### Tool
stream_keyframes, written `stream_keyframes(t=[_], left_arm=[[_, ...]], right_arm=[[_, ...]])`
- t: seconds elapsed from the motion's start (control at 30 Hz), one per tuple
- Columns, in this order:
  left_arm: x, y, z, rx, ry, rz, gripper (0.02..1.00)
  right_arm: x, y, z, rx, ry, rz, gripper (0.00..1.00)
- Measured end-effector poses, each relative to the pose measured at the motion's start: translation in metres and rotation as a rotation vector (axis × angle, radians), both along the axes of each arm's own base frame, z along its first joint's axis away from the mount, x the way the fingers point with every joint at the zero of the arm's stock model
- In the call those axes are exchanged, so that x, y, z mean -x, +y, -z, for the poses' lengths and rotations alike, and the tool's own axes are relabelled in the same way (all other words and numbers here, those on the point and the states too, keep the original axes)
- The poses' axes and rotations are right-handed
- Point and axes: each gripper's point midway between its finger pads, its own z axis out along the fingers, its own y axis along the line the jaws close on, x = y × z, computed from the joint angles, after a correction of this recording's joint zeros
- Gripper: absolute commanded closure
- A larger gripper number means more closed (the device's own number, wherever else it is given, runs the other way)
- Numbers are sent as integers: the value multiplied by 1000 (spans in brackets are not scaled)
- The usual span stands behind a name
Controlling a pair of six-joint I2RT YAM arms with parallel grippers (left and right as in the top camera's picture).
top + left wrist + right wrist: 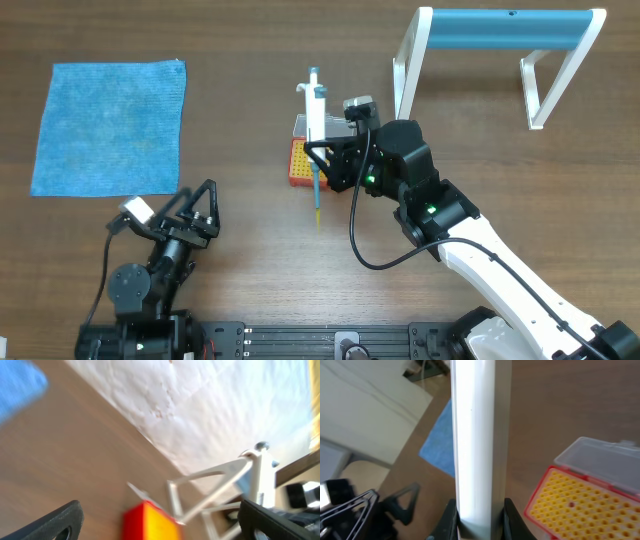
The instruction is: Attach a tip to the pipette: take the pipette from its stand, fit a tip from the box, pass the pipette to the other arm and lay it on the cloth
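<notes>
by the tip box [297,162], the right tool [480,522] grips the upright pipette [315,105].

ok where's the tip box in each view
Top view: tip box mid-table, beside the pipette that the right gripper holds.
Left wrist view: tip box on the wood before the white stand.
Right wrist view: tip box beside the pipette, lid open.
Shared landmark: the blue cloth.

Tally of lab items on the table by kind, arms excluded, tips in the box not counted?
pipette: 1
tip box: 1
blue cloth: 1
pipette stand: 1
Total: 4
</notes>
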Motion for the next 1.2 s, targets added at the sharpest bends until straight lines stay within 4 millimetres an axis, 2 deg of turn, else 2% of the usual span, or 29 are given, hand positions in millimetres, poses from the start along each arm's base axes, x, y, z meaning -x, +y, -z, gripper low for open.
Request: stream_keyframes(t=[0.2,0.3,0.43,0.53,0.63,0.77,0.87,0.97,1.03,1.1,1.2], left_arm=[[1,-6,-6,280,55,28,20],[2,-7,-26,328,-13,48,23],[2,-9,-40,366,-52,66,20],[-2,-9,-41,379,-47,73,23],[-10,-10,-45,388,-38,85,23],[-28,-14,-64,386,-38,124,20],[-54,-23,-84,377,-7,200,20],[-82,-43,-99,352,38,338,23],[-102,-69,-101,329,88,491,20],[-117,-95,-96,319,144,639,23],[-123,-126,-83,304,195,831,20]], right_arm=[[17,11,-5,-60,48,-102,921],[22,14,-7,-75,62,-131,921],[24,15,-7,-81,63,-144,921],[25,16,-8,-82,64,-148,921],[25,16,-8,-83,65,-151,919],[25,16,-8,-84,65,-151,921],[25,16,-8,-84,64,-152,921],[23,17,-13,-96,40,-153,919],[22,18,-18,-108,20,-154,921],[20,19,-22,-118,1,-155,921],[22,20,-23,-123,2,-167,921]])
